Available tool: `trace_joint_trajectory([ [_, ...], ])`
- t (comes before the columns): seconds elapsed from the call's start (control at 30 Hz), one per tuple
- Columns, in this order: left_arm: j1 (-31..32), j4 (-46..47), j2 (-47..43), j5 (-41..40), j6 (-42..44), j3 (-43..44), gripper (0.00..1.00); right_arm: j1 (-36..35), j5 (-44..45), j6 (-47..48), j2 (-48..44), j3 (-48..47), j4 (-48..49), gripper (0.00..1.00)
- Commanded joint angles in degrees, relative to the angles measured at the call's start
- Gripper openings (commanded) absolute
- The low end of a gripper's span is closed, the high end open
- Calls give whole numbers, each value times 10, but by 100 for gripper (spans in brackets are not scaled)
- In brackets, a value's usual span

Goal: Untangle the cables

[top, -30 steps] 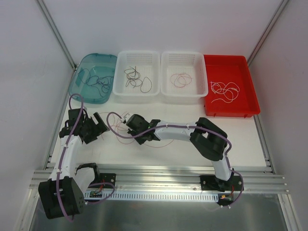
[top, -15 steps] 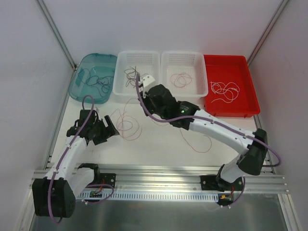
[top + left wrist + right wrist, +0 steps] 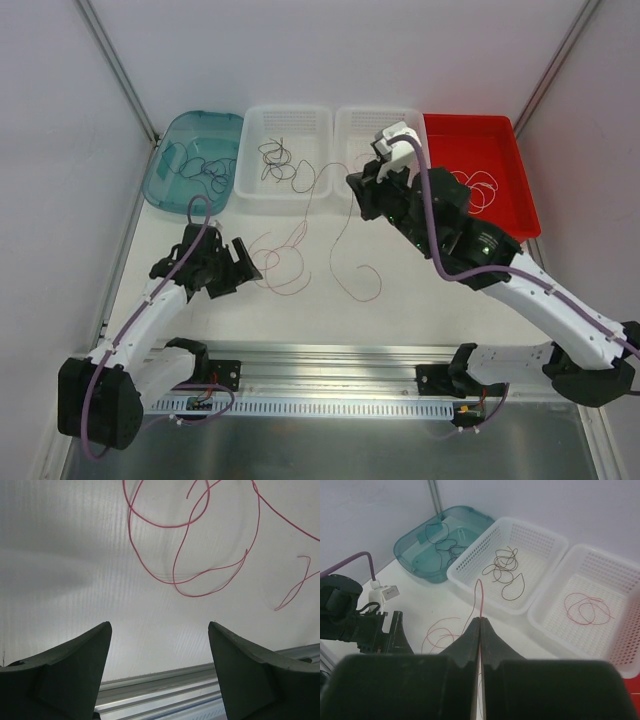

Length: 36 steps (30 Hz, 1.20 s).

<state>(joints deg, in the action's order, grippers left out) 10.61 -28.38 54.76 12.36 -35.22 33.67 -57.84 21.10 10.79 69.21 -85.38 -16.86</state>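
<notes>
My right gripper (image 3: 355, 185) is shut on a red/pink cable (image 3: 338, 240) and holds it up above the table, near the white baskets. The cable hangs down to a loop on the table and runs left into a loose pink tangle (image 3: 280, 255). In the right wrist view the closed jaws (image 3: 480, 620) pinch the strand (image 3: 479, 597), which sticks out past the tips. My left gripper (image 3: 243, 265) is open and empty, just left of the tangle. In the left wrist view (image 3: 159, 625) the pink loops (image 3: 174, 570) lie ahead of it on the table.
At the back stand a teal tray (image 3: 172, 185) with black cables, a white basket (image 3: 285, 195) with brown cables, a white basket (image 3: 345, 150) with a pink cable, and a red tray (image 3: 500, 225) with white cables. An aluminium rail (image 3: 330, 360) runs along the near edge.
My right arm swung from left of centre up and to the right, lifting the red cable off the table. My left gripper moved a little right, toward the tangle.
</notes>
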Motion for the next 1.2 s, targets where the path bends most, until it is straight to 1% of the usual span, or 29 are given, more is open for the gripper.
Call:
trace_joint_trajectory([
  [0.0,23,17,21,-26,-22,28,79,4,48,30,-52,7,4,1],
  [0.17,59,32,61,-57,-41,35,79,13,38,43,-103,-9,-3,1],
  [0.3,94,44,125,-84,-56,53,78,14,39,64,-134,-25,-6,1],
  [0.37,106,47,147,-109,-59,64,78,15,53,80,-143,-26,-7,1],
  [0.6,138,52,253,-147,-61,124,72,24,101,107,-173,-24,-26,1],
  [0.77,147,51,306,-171,-61,149,62,29,127,122,-195,-22,-42,1],
  [0.83,147,51,328,-180,-60,157,60,30,143,129,-203,-22,-48,1],
  [0.97,147,51,357,-193,-57,165,53,33,164,132,-222,-15,-66,1],
  [1.07,147,47,373,-218,-50,170,42,34,182,132,-237,-6,-80,1],
  [1.1,146,43,375,-227,-49,170,35,34,191,133,-245,-1,-85,1],
  [1.13,147,39,376,-237,-42,171,31,34,199,135,-248,1,-87,1],
  [1.17,147,23,379,-266,-38,175,27,34,204,138,-252,4,-94,1],
])
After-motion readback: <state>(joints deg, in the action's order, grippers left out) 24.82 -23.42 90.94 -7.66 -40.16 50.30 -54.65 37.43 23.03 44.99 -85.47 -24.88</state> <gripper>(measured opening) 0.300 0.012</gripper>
